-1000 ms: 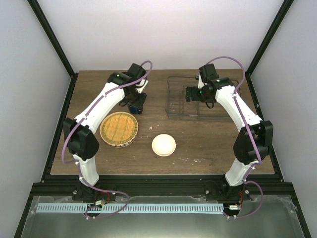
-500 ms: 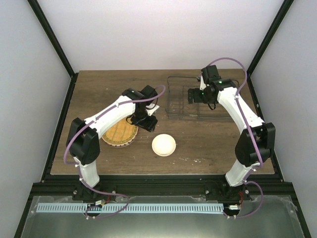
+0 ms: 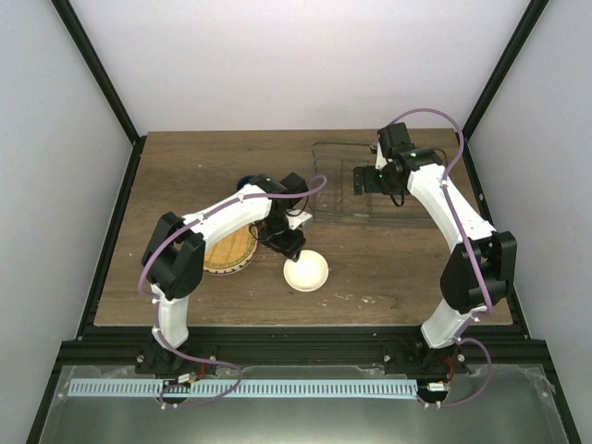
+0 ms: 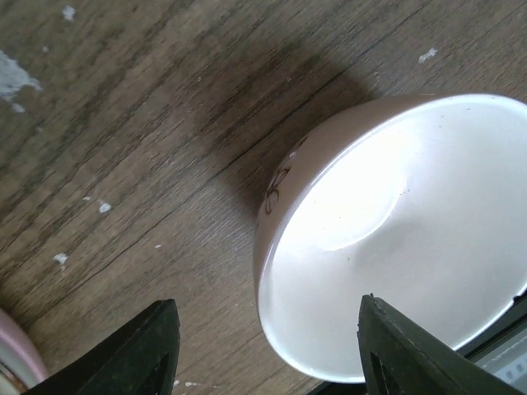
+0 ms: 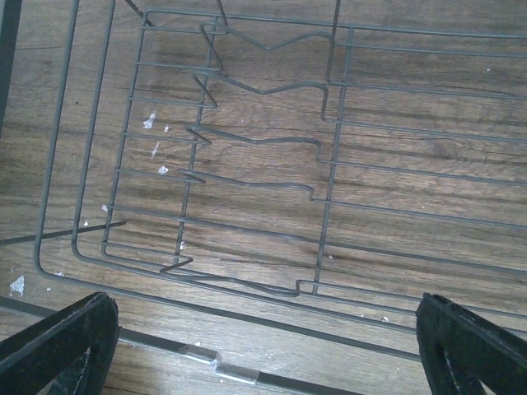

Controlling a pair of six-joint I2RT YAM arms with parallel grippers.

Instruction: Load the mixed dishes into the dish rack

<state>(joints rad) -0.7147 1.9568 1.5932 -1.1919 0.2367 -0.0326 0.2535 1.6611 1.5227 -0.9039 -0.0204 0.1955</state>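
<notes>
1. Your L jaws are open to a middling gap and hold nothing. In the L wrist cam the two fingers (image 4: 144, 354) sit well apart at the bottom edge.
2. The bowl (image 4: 403, 239) is on the bench (image 4: 123, 123), mouth up. Only its rim on the view's left falls btw the jaws. Most of it spreads toward the view's right finger and past it.
3. The view's left finger is over bare wood, apart from the bowl. The right one overlaps the bowl's inside in the pic, and you can't tell if it touches.
4. From the top cam, the bowl (image 3: 306, 271) is mid-bench toward the front, w/ the L jaws just beside its far-left rim.
5. Your R jaws are wide open and hold nothing. The fingers (image 5: 58, 346) show in the bottom corners of the R wrist cam, w/ the rack (image 5: 319, 239) and its wire dividers below and btw them.
6. Top cam: the rack (image 3: 338, 185) sits at the far right of the bench, and the R wrist covers its middle.
7. Hidden or cut off:
   - The plates (image 3: 225, 256), left of the bowl, are half under the L forearm.
   - Only a pink rim (image 4: 6, 358) shows in the L wrist cam's corner.
   - The bowl's right side runs out of frame.
   - A dark blue bit (image 3: 244, 182) behind the L arm is too covered to name.
</notes>
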